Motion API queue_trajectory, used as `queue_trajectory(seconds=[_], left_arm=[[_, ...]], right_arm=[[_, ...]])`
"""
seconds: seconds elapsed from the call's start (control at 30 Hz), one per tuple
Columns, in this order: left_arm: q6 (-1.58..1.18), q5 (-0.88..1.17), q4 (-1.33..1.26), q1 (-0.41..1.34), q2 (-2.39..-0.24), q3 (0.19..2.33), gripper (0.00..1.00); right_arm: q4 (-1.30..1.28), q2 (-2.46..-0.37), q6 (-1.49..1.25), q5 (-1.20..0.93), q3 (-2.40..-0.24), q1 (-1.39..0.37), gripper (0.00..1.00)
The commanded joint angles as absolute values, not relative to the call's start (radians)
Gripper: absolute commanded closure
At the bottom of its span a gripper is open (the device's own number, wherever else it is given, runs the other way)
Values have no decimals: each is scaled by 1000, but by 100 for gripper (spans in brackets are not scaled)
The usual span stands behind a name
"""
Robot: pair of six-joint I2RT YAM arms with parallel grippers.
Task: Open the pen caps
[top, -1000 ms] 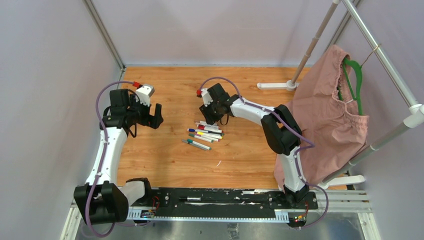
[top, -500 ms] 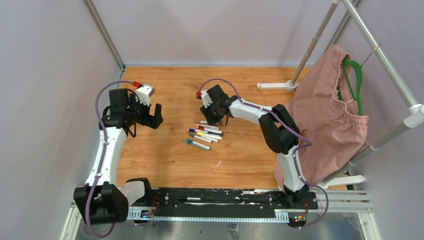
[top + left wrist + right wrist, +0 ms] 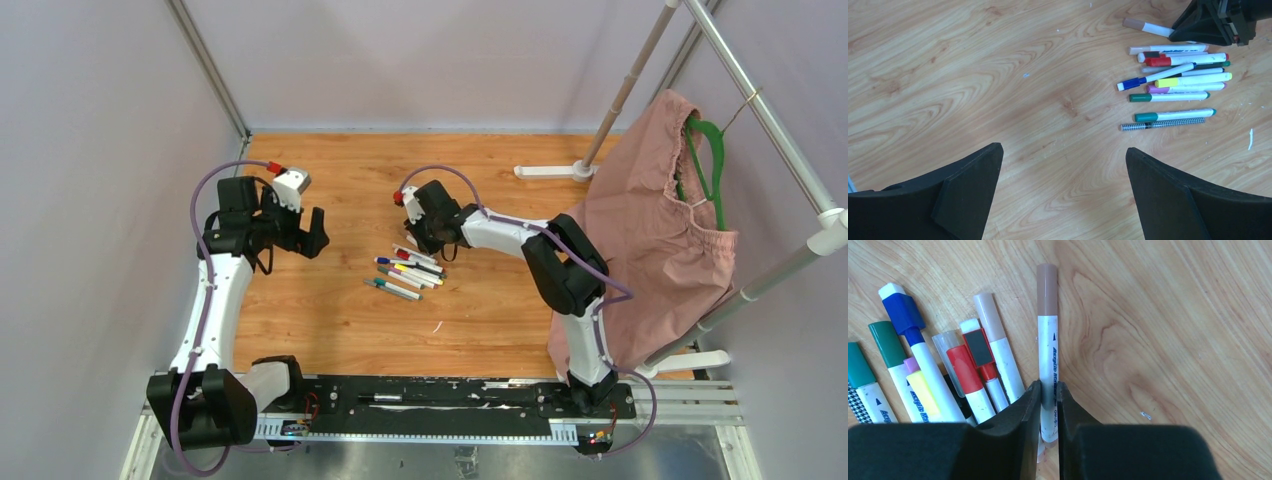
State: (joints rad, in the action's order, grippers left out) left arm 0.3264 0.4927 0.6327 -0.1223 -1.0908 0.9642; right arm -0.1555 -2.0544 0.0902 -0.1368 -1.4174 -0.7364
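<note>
Wood-grain tabletop (image 3: 330, 330) carries everything. At left, the left gripper (image 3: 1062, 150) hangs with jaws spread wide, holding nothing, well apart from the marker pile (image 3: 1173, 82) near the table's middle. Further right, the right gripper (image 3: 1048, 390), much nearer, pinches one marker's white barrel (image 3: 1048, 350). Its brown cap (image 3: 1047, 290) points straight ahead, along the fingers' line. Both wrist views show this pinch; overhead, the wrist hides it.

Pens (image 3: 1173, 80): about eleven; pen caps (image 3: 1047, 290): ten seen; garment (image 3: 650, 230): one; hanger (image 3: 703, 128): one.
</note>
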Motion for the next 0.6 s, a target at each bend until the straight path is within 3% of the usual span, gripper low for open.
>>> queue_trajectory(seconds=[0.0,0.23,0.47,0.57], left_arm=[[350,552,658,-126,-1081,993,0],[458,624,672,-126,-1071,992,0],[632,836,616,-121,-1030,931,0],[739,834,616,-64,-994,908,0]], right_arm=[[-203,-2033,88,-83,-1391,-750,100],[-242,-1918,92,-88,-1427,-742,100],[-318,-1796,-38,-302,-1432,-740,100],[-342,-1735,-99,-421,-1413,-749,100]])
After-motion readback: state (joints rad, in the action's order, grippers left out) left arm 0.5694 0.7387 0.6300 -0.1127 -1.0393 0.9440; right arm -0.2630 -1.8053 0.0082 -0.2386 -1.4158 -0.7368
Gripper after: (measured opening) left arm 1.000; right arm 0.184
